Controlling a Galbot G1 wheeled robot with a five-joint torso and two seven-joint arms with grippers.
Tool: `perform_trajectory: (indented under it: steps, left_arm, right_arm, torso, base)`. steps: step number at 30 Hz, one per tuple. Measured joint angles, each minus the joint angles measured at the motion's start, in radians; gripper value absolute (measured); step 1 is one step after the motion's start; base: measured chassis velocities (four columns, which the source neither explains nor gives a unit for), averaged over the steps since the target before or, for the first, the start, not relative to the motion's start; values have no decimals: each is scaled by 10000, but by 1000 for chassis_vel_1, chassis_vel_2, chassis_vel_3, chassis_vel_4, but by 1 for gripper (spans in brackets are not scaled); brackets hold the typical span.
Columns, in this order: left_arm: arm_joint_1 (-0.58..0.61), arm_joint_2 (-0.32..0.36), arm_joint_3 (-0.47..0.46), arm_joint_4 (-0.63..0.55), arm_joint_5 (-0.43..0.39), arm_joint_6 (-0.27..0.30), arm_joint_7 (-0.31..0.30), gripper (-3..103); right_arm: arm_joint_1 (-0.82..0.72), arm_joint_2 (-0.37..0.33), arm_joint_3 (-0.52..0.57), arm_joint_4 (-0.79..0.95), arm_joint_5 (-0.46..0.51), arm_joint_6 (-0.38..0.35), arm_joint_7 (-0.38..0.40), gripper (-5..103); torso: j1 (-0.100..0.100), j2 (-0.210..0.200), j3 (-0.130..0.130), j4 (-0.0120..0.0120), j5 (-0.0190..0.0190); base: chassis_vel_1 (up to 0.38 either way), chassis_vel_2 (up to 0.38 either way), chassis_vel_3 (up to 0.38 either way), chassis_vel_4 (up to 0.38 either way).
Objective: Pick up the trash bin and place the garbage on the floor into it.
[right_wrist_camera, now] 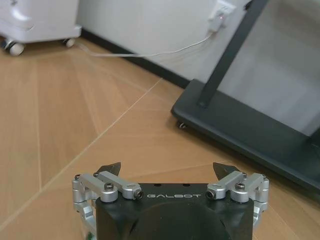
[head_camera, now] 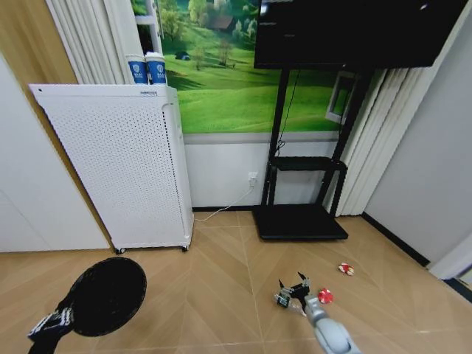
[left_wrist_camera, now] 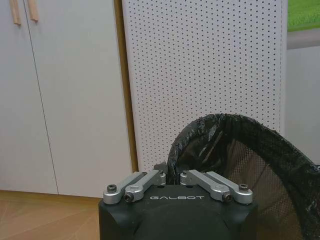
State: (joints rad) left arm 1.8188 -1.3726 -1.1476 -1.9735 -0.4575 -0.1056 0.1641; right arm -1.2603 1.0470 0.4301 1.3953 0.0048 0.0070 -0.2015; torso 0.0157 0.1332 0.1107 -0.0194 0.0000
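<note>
Bin in hand, litter pickup in progress

The left end effector (head_camera: 51, 322) gripped the black mesh trash bin's (head_camera: 109, 293) rim; the open right end effector (head_camera: 293, 290) hovered over, seemingly, the small green-labelled bottle (head_camera: 283, 299), needing descent and closure.

Ahead of you: tall white perforated cabinet (head_camera: 118, 166) on casters at the left wall, w/ two blue-white cups (head_camera: 147, 69) on top. Behind it, a big meadow mural (head_camera: 221, 66) above a grey-white lower wall. Black TV stand (head_camera: 301, 195) carries a dark screen (head_camera: 354, 33); white cable runs to a wall outlet (head_camera: 253, 178). Pale curtains (head_camera: 387, 133) at right. Tan herringbone floor (head_camera: 214, 295) w/ black skirting strip.
</note>
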Motion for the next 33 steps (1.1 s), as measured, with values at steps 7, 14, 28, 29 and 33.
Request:
perform_trajectory:
  steps: [7,14,28,29,33]
  left_arm:
    - [-55,-35,54,-46,24,-10,16,7]
    - [-2,48,95,-55,111,-50,28,7]
    - [240,-282,174,-171,307,-157,42,7]
    - [282,-307,173,-189,314,-165,41,7]
    - [408,-385,154,-263,341,-201,70,7]
  right_arm:
    - [149,-432,-257,-488,-681,-149,-1202,100]
    - [331,-81,-555,-1318,-1236,-145,-1445,100]
    - [1980,418,-1451,-4009,-1975,26,-1442,100]
    - [2164,555,-1537,-4313,-2107,92,-1441,100]
    - [2606,1118,-1613,-5110,-2277,162,-1365,100]
  torso:
    - [0,-1,0,6,2]
    - [0,0,0,-1,3]
    - [0,-1,0,3,-2]
    - [0,-1,0,1,-2]
    - [0,-1,1,8,3]
  base:
    - [0,0,0,0]
    - [0,0,0,0]
    - [0,0,0,0]
    - [0,0,0,0]
    - [0,0,0,0]
